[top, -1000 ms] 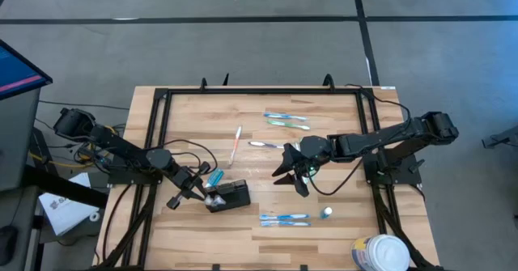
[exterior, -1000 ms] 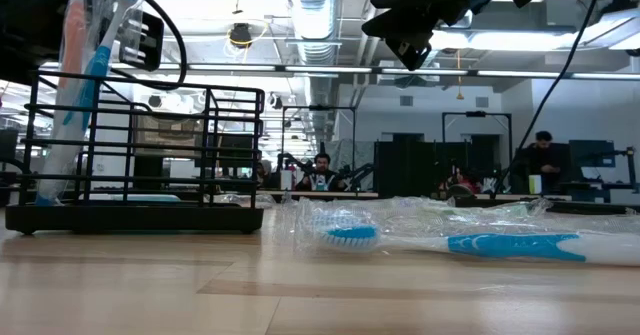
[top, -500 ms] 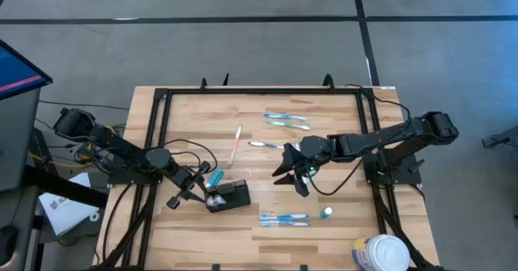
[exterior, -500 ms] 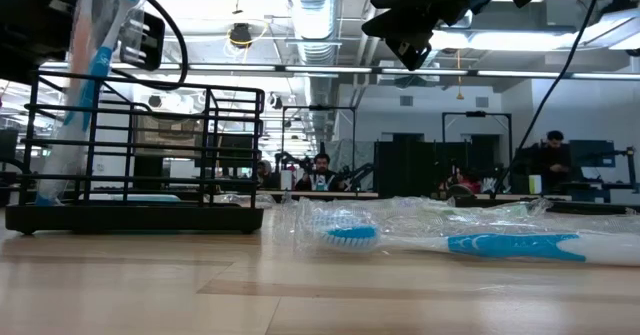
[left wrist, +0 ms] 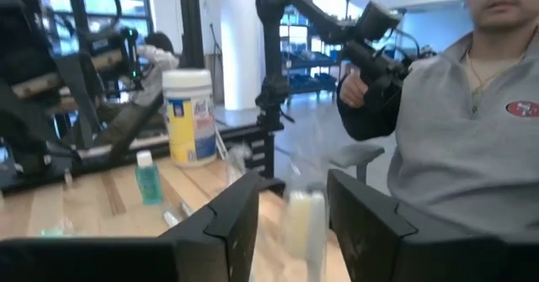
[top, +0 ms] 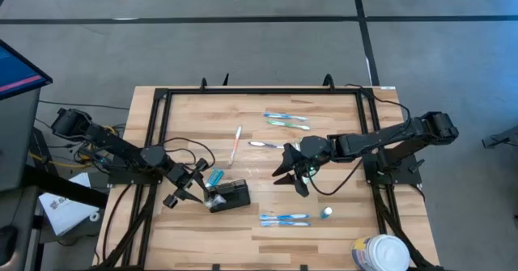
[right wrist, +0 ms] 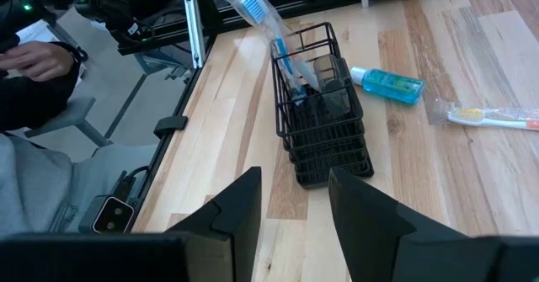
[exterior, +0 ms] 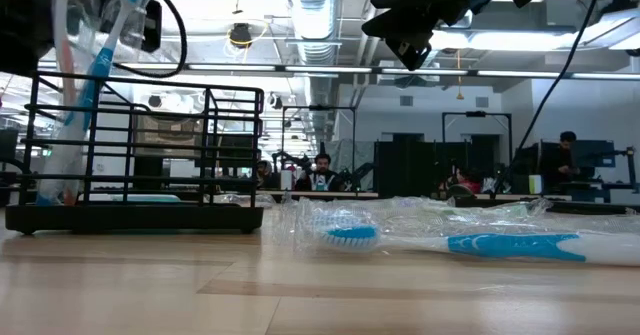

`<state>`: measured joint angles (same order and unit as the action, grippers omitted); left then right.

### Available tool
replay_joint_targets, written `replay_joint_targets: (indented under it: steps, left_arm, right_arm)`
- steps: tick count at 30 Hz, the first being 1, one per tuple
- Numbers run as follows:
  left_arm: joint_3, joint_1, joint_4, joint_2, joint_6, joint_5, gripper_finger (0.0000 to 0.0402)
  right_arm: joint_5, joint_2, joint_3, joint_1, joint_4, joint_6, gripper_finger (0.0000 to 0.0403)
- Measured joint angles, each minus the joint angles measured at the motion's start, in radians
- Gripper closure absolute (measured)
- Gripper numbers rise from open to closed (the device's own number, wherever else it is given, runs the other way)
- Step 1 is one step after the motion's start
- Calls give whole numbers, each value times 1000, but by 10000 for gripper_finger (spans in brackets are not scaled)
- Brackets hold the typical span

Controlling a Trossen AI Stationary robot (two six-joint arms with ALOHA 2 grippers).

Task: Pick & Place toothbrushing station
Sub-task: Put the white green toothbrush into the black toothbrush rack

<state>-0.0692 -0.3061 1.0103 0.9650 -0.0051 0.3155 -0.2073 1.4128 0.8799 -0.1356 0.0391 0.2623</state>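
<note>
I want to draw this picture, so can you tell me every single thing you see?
Table: one, pale wood, under everything.
Toothbrushing station: one, black wire, table's left part.
Wrapped toothbrushes: two, one blue and one orange, standing in the station.
Loose toothbrushes: about six, mostly blue, one orange, spread over the table.
Blue bottle: one, beside the station.
Green bottle: one, near the right arm's side.
Tub: one, white, table corner by the right arm.
People: several, one in a grey top, beyond the table.
Left gripper: one, dark, open, at the station.
Right gripper: one, dark, open, over mid-table.
</note>
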Motion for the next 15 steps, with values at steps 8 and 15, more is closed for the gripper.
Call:
replay_joint_targets:
  steps: [8,15]
  left_arm:
    - [0,0,1,-57,27,-162,279]
    - [0,1,-3,-55,25,-496,292]
  right_arm:
    - [0,0,0,0,0,0,272]
    - [0,0,0,2,-1,0,272]
